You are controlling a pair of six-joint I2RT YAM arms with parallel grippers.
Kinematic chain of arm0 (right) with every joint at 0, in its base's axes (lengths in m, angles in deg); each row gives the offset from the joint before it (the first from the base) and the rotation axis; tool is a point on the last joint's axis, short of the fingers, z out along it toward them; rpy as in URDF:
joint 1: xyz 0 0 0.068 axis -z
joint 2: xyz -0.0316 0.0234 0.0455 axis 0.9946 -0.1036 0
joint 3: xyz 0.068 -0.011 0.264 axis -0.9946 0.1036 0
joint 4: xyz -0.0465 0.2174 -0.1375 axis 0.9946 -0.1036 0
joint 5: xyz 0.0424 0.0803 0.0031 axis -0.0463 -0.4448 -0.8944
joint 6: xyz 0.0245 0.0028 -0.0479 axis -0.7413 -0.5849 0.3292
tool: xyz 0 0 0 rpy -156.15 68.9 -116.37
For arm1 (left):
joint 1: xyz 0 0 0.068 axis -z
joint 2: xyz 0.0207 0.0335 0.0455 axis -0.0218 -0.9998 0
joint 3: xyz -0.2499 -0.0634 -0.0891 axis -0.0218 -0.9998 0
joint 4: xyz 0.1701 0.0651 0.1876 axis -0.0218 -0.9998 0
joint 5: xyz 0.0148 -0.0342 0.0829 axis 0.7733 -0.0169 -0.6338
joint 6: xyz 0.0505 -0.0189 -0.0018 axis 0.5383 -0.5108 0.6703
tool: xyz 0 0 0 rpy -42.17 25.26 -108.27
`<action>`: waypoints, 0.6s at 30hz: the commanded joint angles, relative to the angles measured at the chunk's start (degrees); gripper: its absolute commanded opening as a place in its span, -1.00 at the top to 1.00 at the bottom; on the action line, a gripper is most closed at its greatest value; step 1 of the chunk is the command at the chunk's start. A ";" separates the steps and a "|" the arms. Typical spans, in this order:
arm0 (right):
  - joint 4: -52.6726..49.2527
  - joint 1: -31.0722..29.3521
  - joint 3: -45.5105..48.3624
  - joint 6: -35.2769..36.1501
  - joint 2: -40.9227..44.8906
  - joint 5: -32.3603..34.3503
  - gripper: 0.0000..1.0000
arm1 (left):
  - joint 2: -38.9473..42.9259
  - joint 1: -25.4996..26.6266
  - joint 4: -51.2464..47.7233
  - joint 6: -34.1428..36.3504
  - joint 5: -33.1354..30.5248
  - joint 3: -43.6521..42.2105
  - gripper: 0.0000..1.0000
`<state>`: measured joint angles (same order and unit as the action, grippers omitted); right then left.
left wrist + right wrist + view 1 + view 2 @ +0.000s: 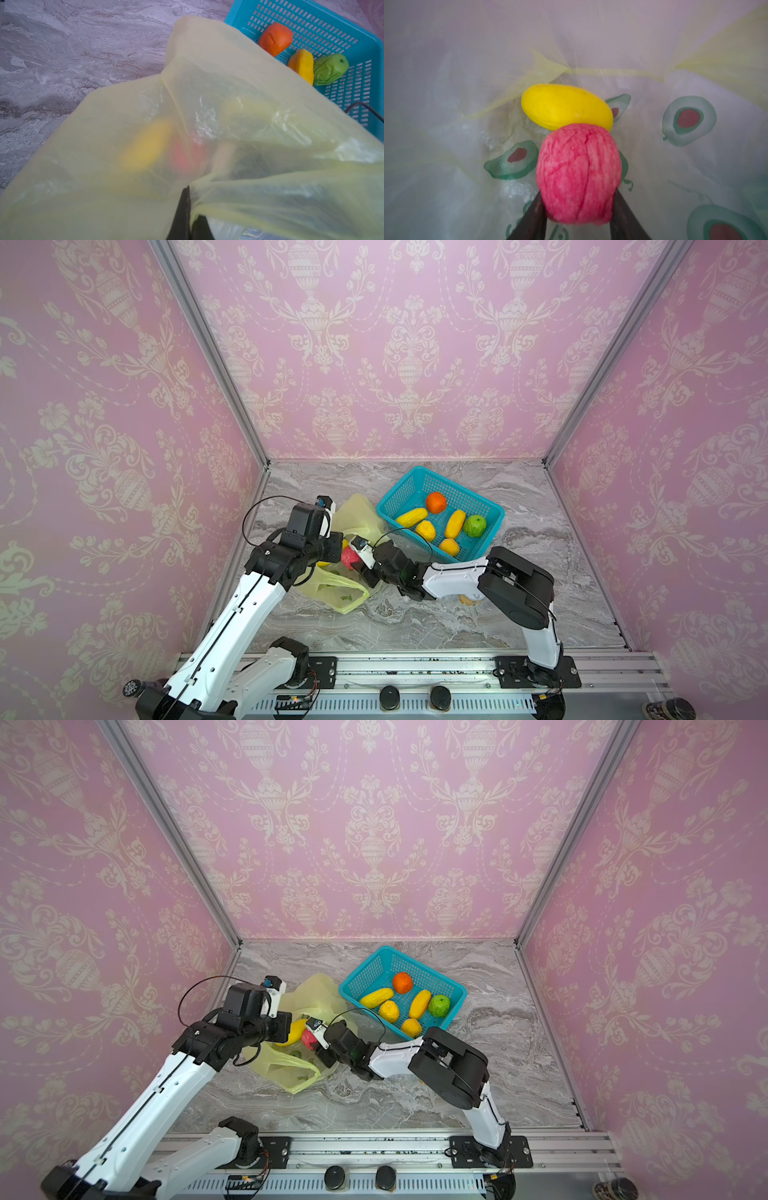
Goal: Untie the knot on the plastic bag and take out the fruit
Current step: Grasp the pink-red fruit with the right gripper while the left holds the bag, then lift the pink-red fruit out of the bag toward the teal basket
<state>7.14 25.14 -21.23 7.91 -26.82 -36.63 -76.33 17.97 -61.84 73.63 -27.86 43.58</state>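
On the desk, in both top views, the plastic bag is lying beside the basket. In the left wrist view, my left tool is pinching the thin bag tight. In the right wrist view, my right tool is squeezing the soft-looking pink fruit by its sides, inside the bag.

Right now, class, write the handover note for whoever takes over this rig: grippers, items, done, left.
Left gripper: shut on the plastic bag, holding its edge up.
Right gripper: inside the bag, shut on the pink-red fruit.
Done: bag open; six fruits in the teal basket.
Left: set down the pink-red fruit in the bag, with the yellow fruit next to it.
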 commanded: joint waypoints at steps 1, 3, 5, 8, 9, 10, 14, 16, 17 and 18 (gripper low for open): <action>-2.11 -1.34 -0.23 3.83 0.09 0.74 0.57 | 0.22 -0.58 -0.42 -0.23 -1.16 0.90 1.00; 0.13 -2.18 1.87 4.93 1.82 -0.04 0.57 | -0.21 -0.78 -0.62 -0.23 -1.57 0.92 1.00; 2.45 -3.14 4.48 5.63 4.69 -0.82 0.57 | -0.85 -0.99 -0.78 -0.32 -1.54 0.88 1.00; 5.56 -4.96 8.94 7.02 10.78 -2.54 0.57 | -1.57 -1.11 -1.06 -0.25 -1.54 0.91 1.00; 6.70 -5.67 10.72 7.61 13.09 -2.55 0.57 | -1.73 -1.20 -1.05 -0.30 -1.58 0.92 1.00; 7.88 -6.23 12.46 7.91 15.42 -2.70 0.57 | -1.92 -1.12 -1.13 -0.25 -1.53 0.87 1.00; 11.19 -6.56 18.10 7.30 23.11 -4.28 0.57 | -2.18 -1.21 -1.13 -0.32 -1.38 0.80 1.00; 12.23 -6.55 20.69 6.95 26.90 -4.64 0.57 | -2.26 -1.21 -1.11 -0.31 -1.11 0.76 1.00; 12.43 -6.56 21.83 6.95 28.68 -4.91 0.56 | -2.30 -1.22 -1.12 -0.29 -1.11 0.77 1.00; 12.60 -6.56 22.82 7.15 30.43 -5.55 0.54 | -2.37 -1.21 -1.12 -0.25 -0.99 0.79 1.00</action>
<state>16.71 18.36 -1.10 14.38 0.52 -40.57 -78.45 17.27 -61.88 73.63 -27.99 43.58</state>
